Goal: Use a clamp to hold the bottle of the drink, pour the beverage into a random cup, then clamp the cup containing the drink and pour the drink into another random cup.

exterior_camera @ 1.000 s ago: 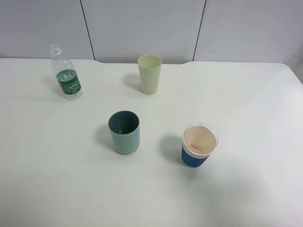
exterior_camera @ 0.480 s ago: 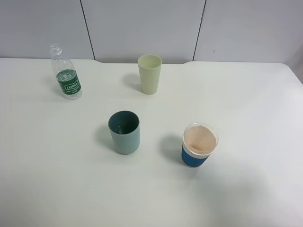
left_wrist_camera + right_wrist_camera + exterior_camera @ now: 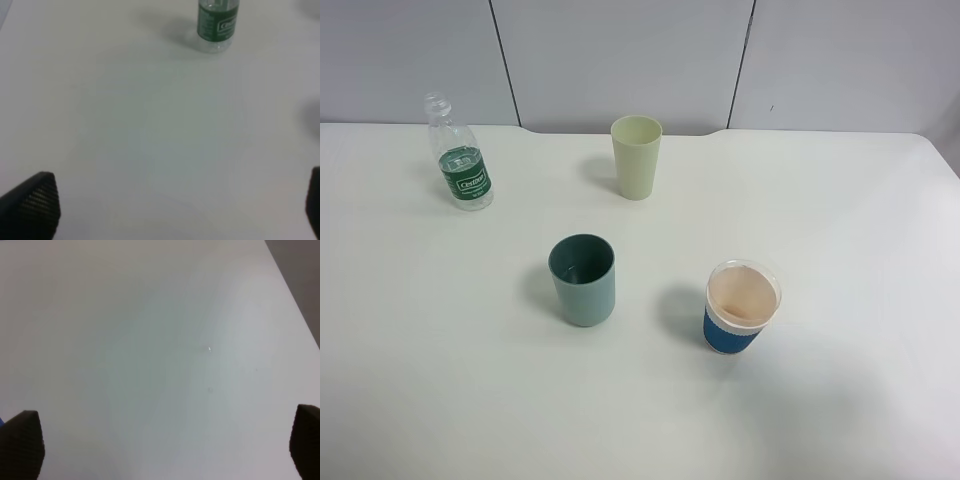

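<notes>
The bottle of the drink (image 3: pixel 460 160) stands upright at the back left of the white table (image 3: pixel 840 220), uncapped, with a dark green label and a little clear beverage inside. Its lower half also shows in the left wrist view, bottle (image 3: pixel 217 24). A tall pale yellow-green tumbler (image 3: pixel 636 156) stands at the back centre. The squat teal cup (image 3: pixel 583 279) stands mid-table. My left gripper (image 3: pixel 175 210) is open over bare table, far short of the bottle. My right gripper (image 3: pixel 165 450) is open over bare table too. Neither arm shows in the exterior high view.
A blue-sleeved paper cup (image 3: pixel 742 306) stands to the right of the teal cup. A grey panelled wall (image 3: pixel 620 60) runs behind the table. The table's right edge (image 3: pixel 292 295) shows in the right wrist view.
</notes>
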Controlling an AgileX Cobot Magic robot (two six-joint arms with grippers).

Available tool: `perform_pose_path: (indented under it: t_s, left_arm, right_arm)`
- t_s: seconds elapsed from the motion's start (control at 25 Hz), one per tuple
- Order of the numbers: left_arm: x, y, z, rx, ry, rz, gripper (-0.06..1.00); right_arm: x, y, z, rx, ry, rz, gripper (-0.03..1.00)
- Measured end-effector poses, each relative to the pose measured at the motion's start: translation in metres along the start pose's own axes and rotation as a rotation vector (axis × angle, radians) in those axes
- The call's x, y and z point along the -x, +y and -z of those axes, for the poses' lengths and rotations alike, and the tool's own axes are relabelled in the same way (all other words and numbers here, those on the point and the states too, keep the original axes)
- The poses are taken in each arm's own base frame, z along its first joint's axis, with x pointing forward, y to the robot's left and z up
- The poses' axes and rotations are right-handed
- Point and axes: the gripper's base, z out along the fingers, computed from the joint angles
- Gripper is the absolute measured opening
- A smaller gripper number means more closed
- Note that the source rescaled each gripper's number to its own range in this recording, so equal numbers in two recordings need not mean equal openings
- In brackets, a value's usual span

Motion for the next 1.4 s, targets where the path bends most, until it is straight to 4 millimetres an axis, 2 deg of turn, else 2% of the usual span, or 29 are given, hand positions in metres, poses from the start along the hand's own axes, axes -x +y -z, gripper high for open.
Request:
perform_pose_path:
  t_s: [1.4]
  left_arm:
    - [0.0000,0.0000,0.0000,0.000,0.000,0.000,1.00]
  right_arm:
    - [0.0001,0.0000,0.0000,0.000,-0.001,-0.001,1.00]
